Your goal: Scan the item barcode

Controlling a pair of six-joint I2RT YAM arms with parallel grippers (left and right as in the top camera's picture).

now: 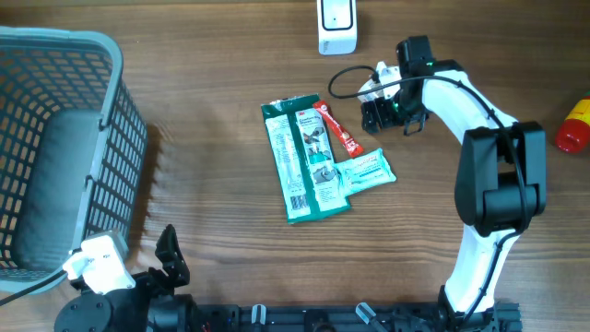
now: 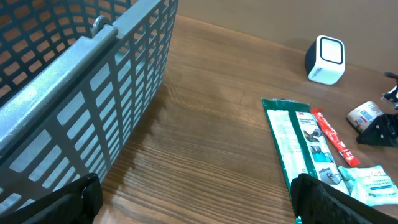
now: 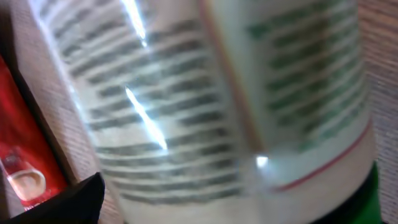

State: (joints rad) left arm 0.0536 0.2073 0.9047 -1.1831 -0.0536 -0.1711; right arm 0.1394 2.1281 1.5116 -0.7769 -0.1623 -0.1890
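- Currently the right gripper (image 1: 380, 111) sits low over the wooden table (image 1: 212, 111); its jaws stand wide open, but I cannot tell whether they hold anything.
- Right against its camera, blurred, is a small white-labelled bottle (image 3: 217, 106), the item to scan.
- Just beside the gripper lies a red sachet (image 1: 339, 129), then a green packet (image 1: 304, 157) and a pale teal pouch (image 1: 369, 172).
- Farther off stands a white scanner (image 1: 336, 26).
- Well apart, the left gripper (image 2: 202, 199) is spread wide and empty, with a grey basket (image 2: 93, 81) close beside it.
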